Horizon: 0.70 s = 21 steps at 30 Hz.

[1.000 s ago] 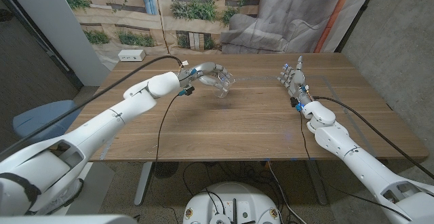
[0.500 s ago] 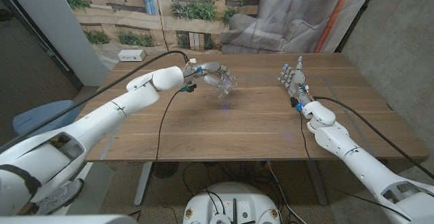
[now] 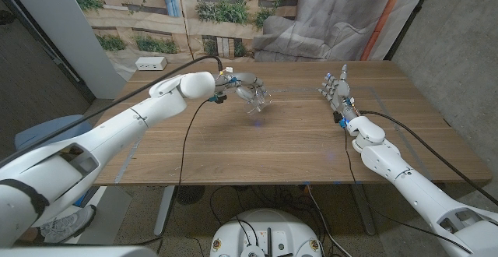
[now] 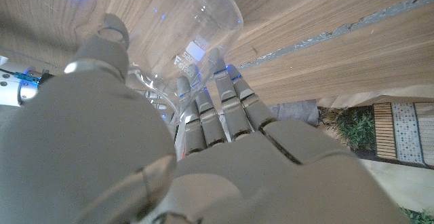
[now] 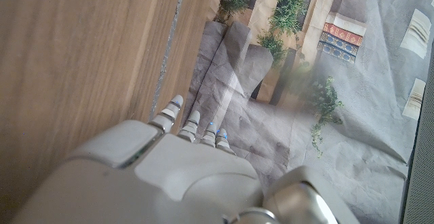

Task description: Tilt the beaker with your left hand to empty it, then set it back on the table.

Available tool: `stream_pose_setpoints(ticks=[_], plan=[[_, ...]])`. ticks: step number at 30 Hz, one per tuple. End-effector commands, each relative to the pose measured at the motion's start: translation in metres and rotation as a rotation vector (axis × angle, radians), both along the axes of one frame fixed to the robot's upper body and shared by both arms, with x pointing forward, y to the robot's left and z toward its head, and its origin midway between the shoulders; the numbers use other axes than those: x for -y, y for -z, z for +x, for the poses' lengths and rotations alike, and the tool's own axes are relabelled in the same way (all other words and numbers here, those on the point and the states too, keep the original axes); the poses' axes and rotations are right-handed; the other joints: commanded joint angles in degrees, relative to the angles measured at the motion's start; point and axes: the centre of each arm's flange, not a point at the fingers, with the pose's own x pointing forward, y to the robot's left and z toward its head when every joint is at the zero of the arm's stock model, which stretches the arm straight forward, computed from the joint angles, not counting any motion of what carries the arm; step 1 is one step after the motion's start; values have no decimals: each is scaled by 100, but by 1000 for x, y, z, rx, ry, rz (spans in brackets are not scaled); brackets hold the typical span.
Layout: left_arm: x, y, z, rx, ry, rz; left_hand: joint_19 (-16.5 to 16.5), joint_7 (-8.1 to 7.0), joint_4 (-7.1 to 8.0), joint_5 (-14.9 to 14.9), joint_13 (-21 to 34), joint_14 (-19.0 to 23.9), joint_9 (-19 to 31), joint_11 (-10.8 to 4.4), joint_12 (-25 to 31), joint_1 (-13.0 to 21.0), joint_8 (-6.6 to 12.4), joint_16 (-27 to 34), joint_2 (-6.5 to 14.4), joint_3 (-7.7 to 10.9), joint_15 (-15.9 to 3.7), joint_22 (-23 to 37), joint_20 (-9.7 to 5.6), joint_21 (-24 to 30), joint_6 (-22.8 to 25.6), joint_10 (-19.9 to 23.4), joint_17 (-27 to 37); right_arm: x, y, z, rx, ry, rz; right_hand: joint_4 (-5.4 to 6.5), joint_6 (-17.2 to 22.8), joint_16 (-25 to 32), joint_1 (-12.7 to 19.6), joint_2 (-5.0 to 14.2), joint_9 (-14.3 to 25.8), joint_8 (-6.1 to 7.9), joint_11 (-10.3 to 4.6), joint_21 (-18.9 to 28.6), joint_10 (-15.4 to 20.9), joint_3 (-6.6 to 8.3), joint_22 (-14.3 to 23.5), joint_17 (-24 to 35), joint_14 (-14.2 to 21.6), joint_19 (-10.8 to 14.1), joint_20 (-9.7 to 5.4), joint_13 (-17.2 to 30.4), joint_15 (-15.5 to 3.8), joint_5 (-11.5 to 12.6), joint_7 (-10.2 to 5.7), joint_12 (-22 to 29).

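One beaker (image 3: 256, 97), tilted, gripped by left hand (image 3: 240, 83); right hand (image 3: 336, 86) empty.

Bare table (image 3: 272, 144) between hands, white box (image 3: 151, 63) at far corner

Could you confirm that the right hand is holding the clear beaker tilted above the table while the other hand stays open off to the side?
Not quite: the left hand holds the clear beaker tilted above the table, as the head view shows, and the left wrist view shows its fingers around the glass. The right hand is the one open off to the side, holding nothing.
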Motion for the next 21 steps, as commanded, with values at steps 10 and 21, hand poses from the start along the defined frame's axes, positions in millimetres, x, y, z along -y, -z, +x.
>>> stream_pose_setpoints(ticks=[10,21], plan=[[28,-7,3,52,-46,245,63,-340,-1,21,68,630,24,-818,-19,952,161,38,1081,-48,-1544,25,-478,6,436,886,684,0,0,0,1,-1,0,6,-40,15,22,507,12,30,-8,37,-22,-33,25,9,-26,5,31,29,-110,33,-13,35],[39,-8,1,74,-80,330,61,-316,2,23,94,636,20,-818,-43,961,151,19,1097,-78,-1544,26,-468,-3,412,884,704,0,0,0,1,0,0,6,-34,15,22,507,12,33,-8,37,-21,-33,25,9,-26,6,32,29,-102,33,-12,36]])
